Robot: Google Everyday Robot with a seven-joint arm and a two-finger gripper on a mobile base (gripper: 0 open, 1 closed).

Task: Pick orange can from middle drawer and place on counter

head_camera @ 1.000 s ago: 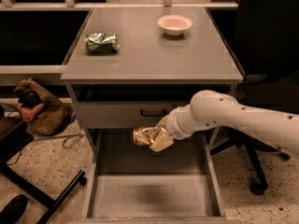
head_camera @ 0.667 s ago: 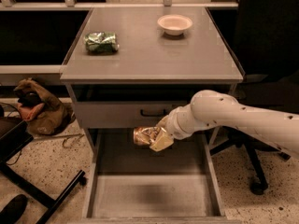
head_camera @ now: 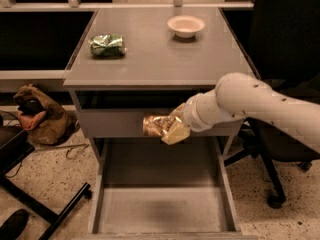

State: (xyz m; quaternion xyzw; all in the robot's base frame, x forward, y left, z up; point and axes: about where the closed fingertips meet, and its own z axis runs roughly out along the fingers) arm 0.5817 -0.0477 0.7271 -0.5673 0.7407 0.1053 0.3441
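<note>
My gripper [head_camera: 169,130] was clamped on the orange can [head_camera: 154,125]. The can hung in the air over the open middle drawer [head_camera: 160,206], just below the front edge of the desk [head_camera: 160,66] and in front of the upper drawer face [head_camera: 112,122].

Risks, as I judged them:
- The can or my wrist could clip the desk's front edge on the way up, because the can sat below and in front of it.
- The dented, shiny sides could slip in the grip, and the can would fall back into the drawer.
- The green can [head_camera: 106,45] near the left edge and the bowl [head_camera: 185,26] toward the far right corner could get bumped on placing.

The can showed pale markings, but no brand or text was readable anywhere.
</note>
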